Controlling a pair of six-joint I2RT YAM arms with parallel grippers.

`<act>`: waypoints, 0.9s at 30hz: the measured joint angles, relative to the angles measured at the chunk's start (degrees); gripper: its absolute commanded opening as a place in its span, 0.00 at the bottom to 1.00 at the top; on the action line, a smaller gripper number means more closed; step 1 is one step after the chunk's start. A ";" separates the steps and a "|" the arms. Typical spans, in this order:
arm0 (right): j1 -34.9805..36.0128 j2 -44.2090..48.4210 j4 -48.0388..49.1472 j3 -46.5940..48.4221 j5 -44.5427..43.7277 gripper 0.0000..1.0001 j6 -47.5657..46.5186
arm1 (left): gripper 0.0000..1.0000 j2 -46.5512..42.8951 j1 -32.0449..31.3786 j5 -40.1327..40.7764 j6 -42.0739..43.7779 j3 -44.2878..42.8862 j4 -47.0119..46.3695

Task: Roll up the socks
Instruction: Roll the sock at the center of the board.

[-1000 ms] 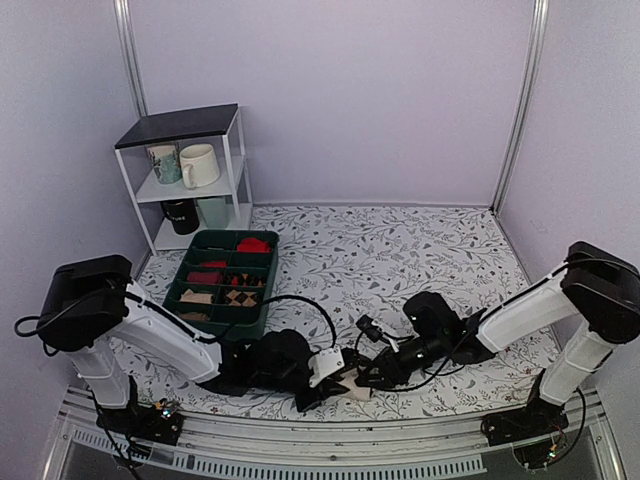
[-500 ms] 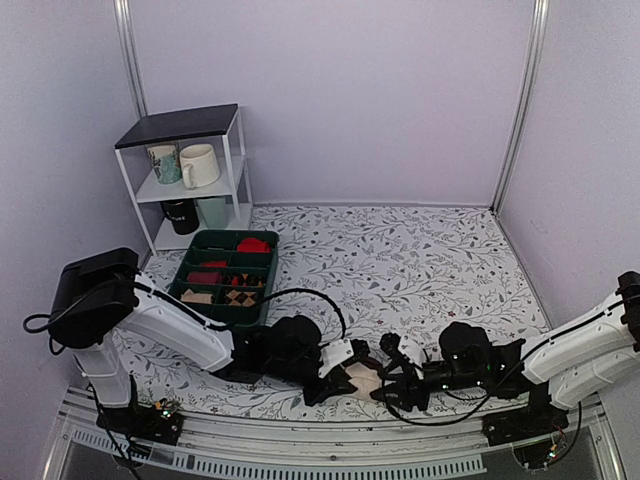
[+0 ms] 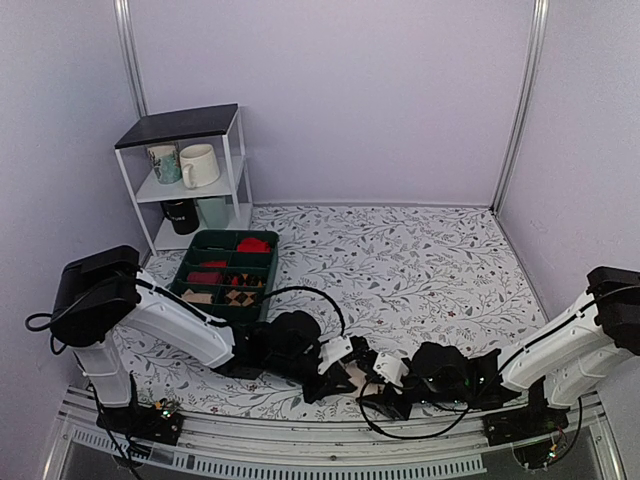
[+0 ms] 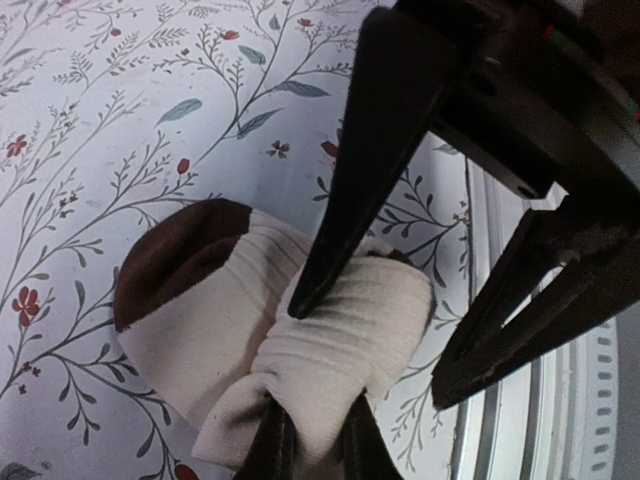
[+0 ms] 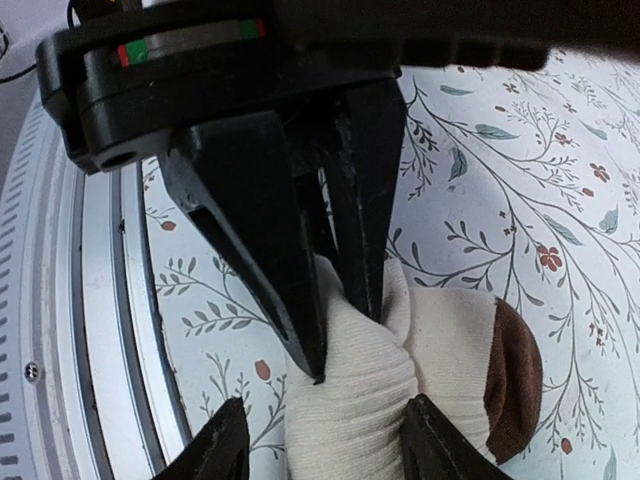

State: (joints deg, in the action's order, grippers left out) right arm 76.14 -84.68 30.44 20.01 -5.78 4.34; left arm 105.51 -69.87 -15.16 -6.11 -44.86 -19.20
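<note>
The long cream fabric socks with the dark brown end (image 4: 300,330) are found bunched into one plump bundle at the near edge of the flower-printed tabletop (image 3: 420,250), right by the metal rail and between the two arms. The left tool (image 4: 308,455) is seen pinched tight on a gathered fold of the cream fabric. The right tool (image 5: 325,445) is held about half open, its two black fingers set astride the cream part from the opposite side. Nothing is gripped by it, and whether the fabric is touched cannot be told.

Now the relation that counts: the bundle is wedged straight ahead of each tool, and its long axis is laid crosswise to both, cream end by the rail, brown end pointed at the far side. Both tools are at it, so neither arm is nearer; the hold is kept by the left alone. A closing of the right tool is judged the likely call, so the roll can be tucked.

Counted up: one bundle, two tools, and one dark green compartment tray (image 3: 190,262) well apart to the left
</note>
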 measured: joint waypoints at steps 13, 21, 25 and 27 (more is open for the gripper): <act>0.37 -3.06 2.03 0.31 -1.25 0.12 3.80 | 0.00 0.15 0.76 -1.16 -2.08 0.02 0.00; 0.26 -5.90 5.33 0.79 -0.55 0.04 7.67 | 0.29 -2.03 1.09 -0.13 -2.73 2.45 -0.52; -1.75 -6.38 6.32 1.01 3.56 0.04 11.58 | 0.30 -7.65 0.09 4.63 0.15 7.21 -1.03; -3.41 -6.36 6.88 0.76 6.25 0.05 13.38 | 0.30 -11.32 -0.76 7.19 1.70 10.43 -1.29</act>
State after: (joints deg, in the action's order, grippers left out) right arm 72.73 -91.05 37.32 20.78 0.47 17.72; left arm 94.19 -70.63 -7.97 -4.40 -34.44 -20.49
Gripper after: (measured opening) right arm 0.155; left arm 0.301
